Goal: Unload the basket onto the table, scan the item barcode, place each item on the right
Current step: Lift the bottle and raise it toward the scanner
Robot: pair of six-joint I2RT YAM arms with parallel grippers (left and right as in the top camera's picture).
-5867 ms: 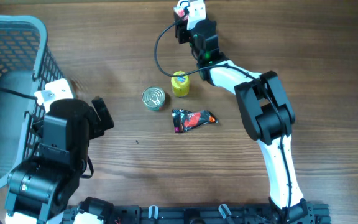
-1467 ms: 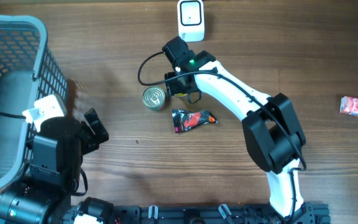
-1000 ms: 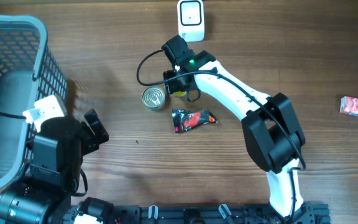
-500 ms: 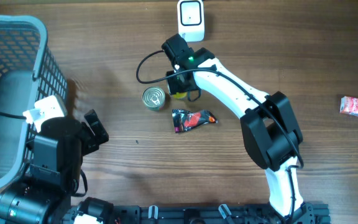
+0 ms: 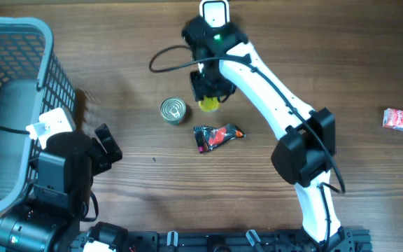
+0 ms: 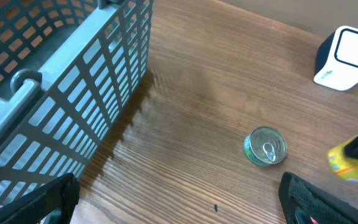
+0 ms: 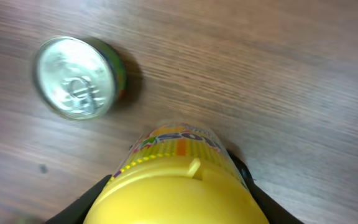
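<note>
A grey basket (image 5: 19,42) fills the left edge of the tabletop (image 5: 341,42). Beside it the left gripper (image 5: 109,145) stands wide open, holding nothing. The white scanner (image 5: 214,12) sits mid-way along the far edge. The right gripper (image 5: 207,91) is clamped on the yellow bottle (image 5: 208,105), between the scanner and the snack packet (image 5: 217,136), just right of the tin can (image 5: 173,110). A small red box (image 5: 397,119) lies near the right edge.

Soft even light, yellow bottle (image 7: 179,183) blurred
</note>
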